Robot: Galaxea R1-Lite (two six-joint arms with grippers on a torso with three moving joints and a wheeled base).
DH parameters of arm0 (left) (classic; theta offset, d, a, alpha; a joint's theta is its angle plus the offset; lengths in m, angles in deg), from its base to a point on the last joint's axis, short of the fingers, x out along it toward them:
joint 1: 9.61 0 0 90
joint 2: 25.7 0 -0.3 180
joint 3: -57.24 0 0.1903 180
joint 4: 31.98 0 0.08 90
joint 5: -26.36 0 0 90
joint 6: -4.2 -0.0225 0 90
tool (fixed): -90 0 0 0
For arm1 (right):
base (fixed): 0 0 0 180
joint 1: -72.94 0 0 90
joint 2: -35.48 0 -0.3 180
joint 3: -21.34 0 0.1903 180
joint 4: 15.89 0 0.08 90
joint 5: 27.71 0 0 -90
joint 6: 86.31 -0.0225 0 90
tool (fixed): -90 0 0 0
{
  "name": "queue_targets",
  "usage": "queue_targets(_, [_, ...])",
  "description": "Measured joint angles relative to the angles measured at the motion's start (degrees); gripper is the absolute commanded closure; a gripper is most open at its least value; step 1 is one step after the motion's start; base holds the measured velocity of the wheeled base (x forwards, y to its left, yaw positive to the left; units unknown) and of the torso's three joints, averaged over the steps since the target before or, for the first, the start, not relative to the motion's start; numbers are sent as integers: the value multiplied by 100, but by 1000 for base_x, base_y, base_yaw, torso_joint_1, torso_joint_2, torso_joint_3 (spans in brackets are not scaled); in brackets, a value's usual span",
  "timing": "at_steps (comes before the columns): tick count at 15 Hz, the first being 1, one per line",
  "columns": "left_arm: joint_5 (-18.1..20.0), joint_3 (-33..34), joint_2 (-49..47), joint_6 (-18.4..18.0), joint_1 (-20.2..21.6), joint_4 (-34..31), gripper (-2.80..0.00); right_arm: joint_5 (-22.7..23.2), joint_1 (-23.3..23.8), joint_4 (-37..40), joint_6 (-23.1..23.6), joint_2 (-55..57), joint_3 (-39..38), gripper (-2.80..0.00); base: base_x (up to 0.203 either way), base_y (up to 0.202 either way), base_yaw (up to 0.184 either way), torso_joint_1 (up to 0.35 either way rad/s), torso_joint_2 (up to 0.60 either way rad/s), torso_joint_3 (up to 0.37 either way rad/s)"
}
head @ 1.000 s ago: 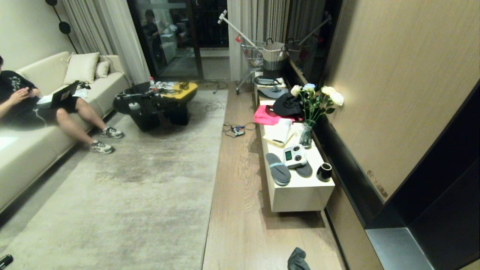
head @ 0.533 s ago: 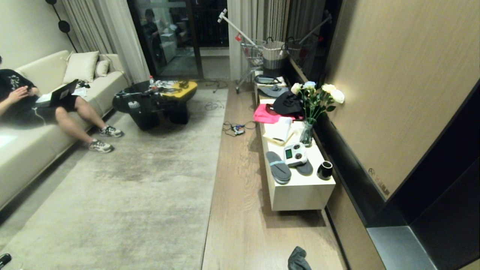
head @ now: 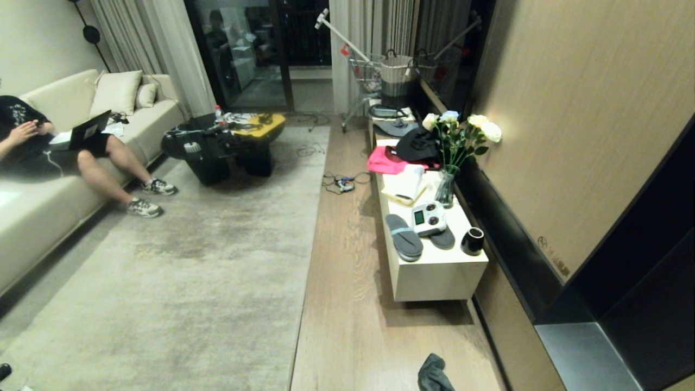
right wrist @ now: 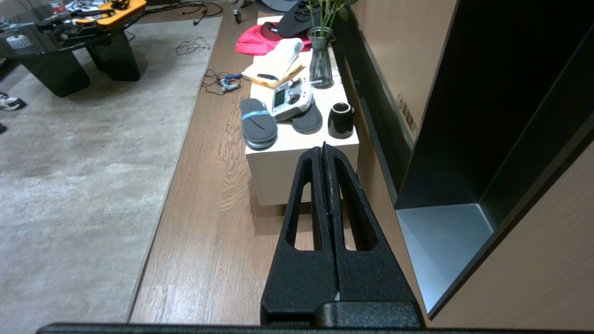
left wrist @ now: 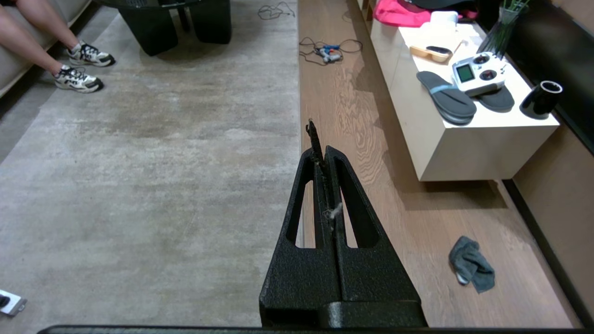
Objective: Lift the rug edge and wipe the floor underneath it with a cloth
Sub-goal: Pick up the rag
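We hold our left end effector clenched on nothing, high above the rug edge, which lies flat on the floor. The cloth lies crumpled on the planks below and to that end effector's right, well apart from it. Our right end effector is also clenched and empty, hanging above the planks in front of the low white cabinet.

One cloth, two slippers.
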Motion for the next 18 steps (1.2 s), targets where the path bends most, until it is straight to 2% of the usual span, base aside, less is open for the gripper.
queue_targets(10, [1, 1, 0, 1, 0, -4, 0, 6, 4, 0, 1, 0, 0, 0, 0, 0, 0, -136, 346, 210])
queue_targets(18, [0, 1, 0, 1, 1, -3, 0, 6, 1, 0, 1, 0, 0, 0, 0, 0, 0, -183, 529, 344])
